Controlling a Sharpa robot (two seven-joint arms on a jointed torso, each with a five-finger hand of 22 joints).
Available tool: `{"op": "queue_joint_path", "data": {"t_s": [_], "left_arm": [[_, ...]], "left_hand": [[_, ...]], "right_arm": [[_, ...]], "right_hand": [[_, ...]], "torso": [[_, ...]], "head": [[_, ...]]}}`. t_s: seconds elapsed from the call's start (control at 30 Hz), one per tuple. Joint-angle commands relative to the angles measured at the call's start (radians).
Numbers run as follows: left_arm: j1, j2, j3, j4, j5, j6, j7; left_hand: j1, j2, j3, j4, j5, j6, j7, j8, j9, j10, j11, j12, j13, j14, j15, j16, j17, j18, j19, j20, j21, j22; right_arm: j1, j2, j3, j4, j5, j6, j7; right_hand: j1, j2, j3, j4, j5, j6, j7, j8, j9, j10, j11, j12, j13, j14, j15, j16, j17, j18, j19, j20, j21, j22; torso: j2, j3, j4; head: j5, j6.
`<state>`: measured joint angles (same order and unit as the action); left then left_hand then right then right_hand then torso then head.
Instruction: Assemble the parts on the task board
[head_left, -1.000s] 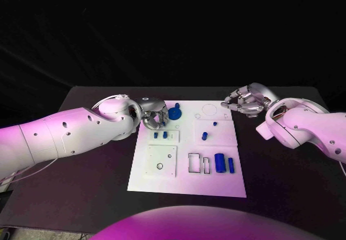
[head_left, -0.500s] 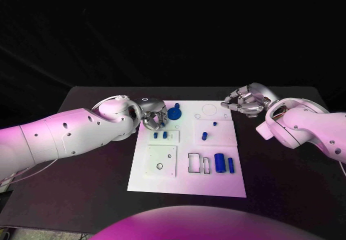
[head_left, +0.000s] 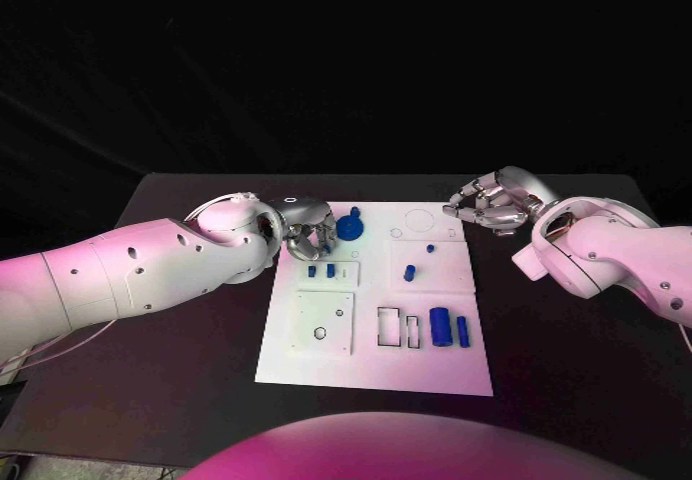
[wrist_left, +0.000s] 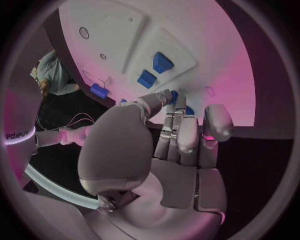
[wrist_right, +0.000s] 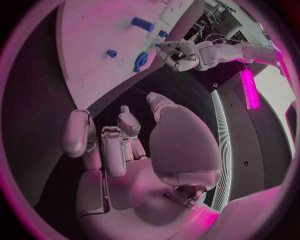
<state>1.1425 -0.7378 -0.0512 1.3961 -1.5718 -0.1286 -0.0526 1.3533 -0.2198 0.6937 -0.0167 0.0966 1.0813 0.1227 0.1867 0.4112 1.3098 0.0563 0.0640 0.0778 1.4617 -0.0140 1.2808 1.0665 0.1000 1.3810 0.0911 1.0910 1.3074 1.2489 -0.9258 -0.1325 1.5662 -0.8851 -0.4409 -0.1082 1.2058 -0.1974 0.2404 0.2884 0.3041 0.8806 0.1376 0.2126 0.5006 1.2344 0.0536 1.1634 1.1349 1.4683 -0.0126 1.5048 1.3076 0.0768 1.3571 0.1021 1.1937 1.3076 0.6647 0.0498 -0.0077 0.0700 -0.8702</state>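
The matte black table (head_left: 173, 340) stands before an unlit, black background, and the flat white rectangular task board (head_left: 375, 370) lies in its middle, long side running near to far.

On the board, two small blue upright pegs (head_left: 320, 270) stand in a raised square at the far left. A short blue peg (head_left: 410, 270) stands in the raised square to their right, with a tiny blue stud (head_left: 430, 246) just beyond it. Toward the near right, a stout blue cylinder (head_left: 440, 326) and a thinner blue cylinder (head_left: 463, 329) lie side by side, just right of two empty rectangular slots.

The left hand (head_left: 306, 232) hangs over the board's far left corner, its silver fingers (wrist_left: 181, 135) curled downward. A small blue peg sits at the fingertips; whether it is pinched or merely touched cannot be told. The white left arm runs back toward the near left.

The right hand (head_left: 490, 207) hovers just past the board's far right corner, fingers (wrist_right: 112, 145) curled inward with nothing in them, wrist and white forearm trailing off to the right.
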Motion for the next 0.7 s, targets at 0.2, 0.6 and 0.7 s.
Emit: {"op": "queue_joint_path", "data": {"t_s": [0.2,0.6,0.7], "left_arm": [[-0.001,0.006,-0.001,-0.001,0.003,0.076,-0.033],[-0.001,0.007,-0.003,-0.003,-0.006,0.112,-0.043],[-0.001,0.007,-0.003,-0.002,-0.006,0.108,-0.04]], "left_hand": [[-0.029,-0.013,-0.001,0.004,-0.023,-0.05,0.013,-0.032,-0.019,-0.035,0.014,-0.003,-0.007,-0.015,0.009,-0.005,-0.016,-0.012,-0.011,0.006,-0.008,0.145],[-0.026,-0.005,0.004,0.003,-0.028,-0.018,0.002,-0.016,-0.014,-0.026,0.006,0.003,-0.003,-0.023,0.004,-0.006,-0.024,-0.01,-0.017,0.006,-0.012,0.144],[-0.025,-0.005,0.004,0.003,-0.028,-0.014,0.001,-0.014,-0.013,-0.024,0.005,0.004,-0.003,-0.023,0.003,-0.005,-0.024,-0.01,-0.017,0.006,-0.011,0.144]], "right_arm": [[-0.001,0.0,0.0,0.001,-0.01,0.002,0.007],[-0.001,-0.001,0.0,0.001,-0.01,0.002,0.007],[-0.001,-0.001,0.0,0.001,-0.01,0.002,0.007]], "right_hand": [[0.003,0.004,-0.005,-0.002,0.006,0.001,-0.003,0.006,0.001,0.007,0.003,0.001,-0.001,0.048,0.004,-0.006,0.115,0.011,-0.009,-0.001,-0.003,0.096],[0.003,0.004,-0.005,-0.002,0.006,0.001,-0.003,0.006,0.001,0.007,0.003,0.001,-0.001,0.048,0.004,-0.006,0.115,0.011,-0.009,-0.001,-0.003,0.096],[0.003,0.004,-0.005,-0.002,0.006,0.001,-0.003,0.006,0.001,0.007,0.003,0.001,-0.001,0.048,0.004,-0.006,0.115,0.011,-0.009,-0.001,-0.003,0.096]], "torso": [[0.001,0.0003,-0.0003],[0.0,-0.0002,-0.0002],[-0.001,-0.0001,0.0]], "head": [[0.0,-0.002],[0.0,-0.003],[0.0,-0.003]]}}
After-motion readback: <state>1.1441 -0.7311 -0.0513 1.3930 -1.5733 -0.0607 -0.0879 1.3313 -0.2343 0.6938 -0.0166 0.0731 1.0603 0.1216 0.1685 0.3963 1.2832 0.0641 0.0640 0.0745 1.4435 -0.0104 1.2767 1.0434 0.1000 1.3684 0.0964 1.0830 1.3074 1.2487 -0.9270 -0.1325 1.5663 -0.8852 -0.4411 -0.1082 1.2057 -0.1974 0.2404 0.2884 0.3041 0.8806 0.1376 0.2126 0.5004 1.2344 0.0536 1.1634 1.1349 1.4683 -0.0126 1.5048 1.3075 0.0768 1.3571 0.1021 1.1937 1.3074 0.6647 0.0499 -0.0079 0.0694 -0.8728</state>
